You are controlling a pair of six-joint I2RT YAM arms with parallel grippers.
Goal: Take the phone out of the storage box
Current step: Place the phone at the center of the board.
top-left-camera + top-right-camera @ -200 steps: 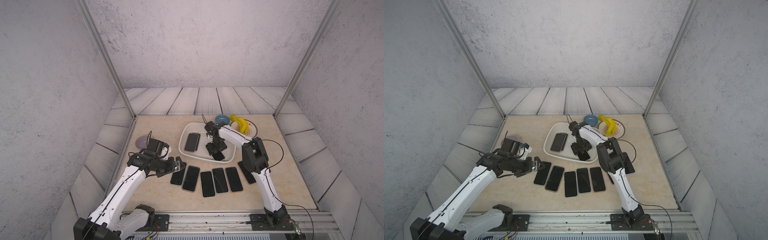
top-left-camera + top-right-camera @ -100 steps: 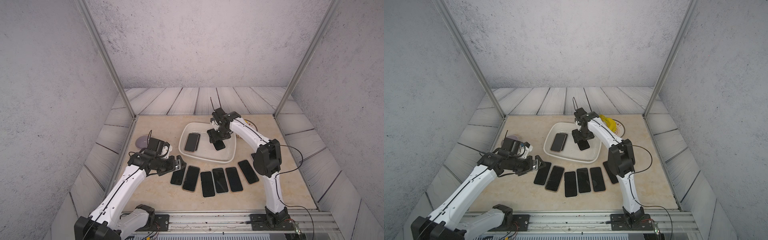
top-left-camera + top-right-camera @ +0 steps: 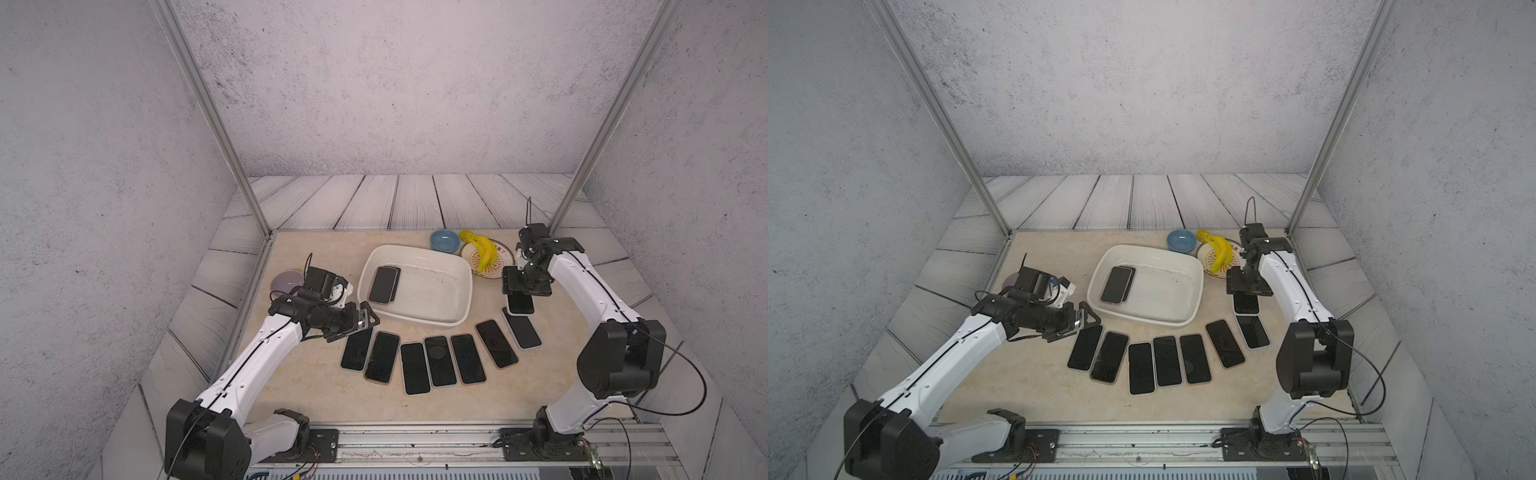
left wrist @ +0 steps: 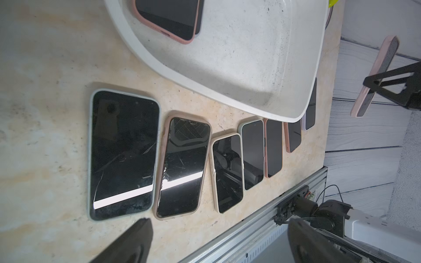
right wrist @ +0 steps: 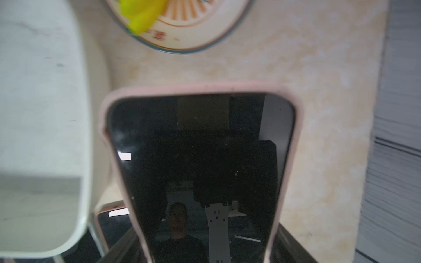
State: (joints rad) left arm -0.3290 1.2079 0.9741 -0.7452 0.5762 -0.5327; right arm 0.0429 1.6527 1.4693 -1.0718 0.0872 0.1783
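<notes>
The right pincer [image 3: 523, 291], clamped on a pink phone [image 3: 519, 303], has carried it out of the box [image 3: 419, 321] and over the table [image 3: 316, 374]. The left pincer [image 3: 368, 318] is wide apart. A second phone [image 3: 384, 284] lies in the box.

We see the dark fingers [image 4: 129, 241] of our left pincer [image 4: 218, 243] standing wide apart near a row of dark-screened phones [image 4: 123, 154] that lies on the worktop [image 4: 45, 68] just beside the storage box [image 4: 239, 68]. A pink-cased phone [image 4: 168, 16] lies inside the box, and beyond its far corner the right pincer [image 4: 369, 88] clamps a second phone [image 4: 385, 57], edge-on to us.
</notes>
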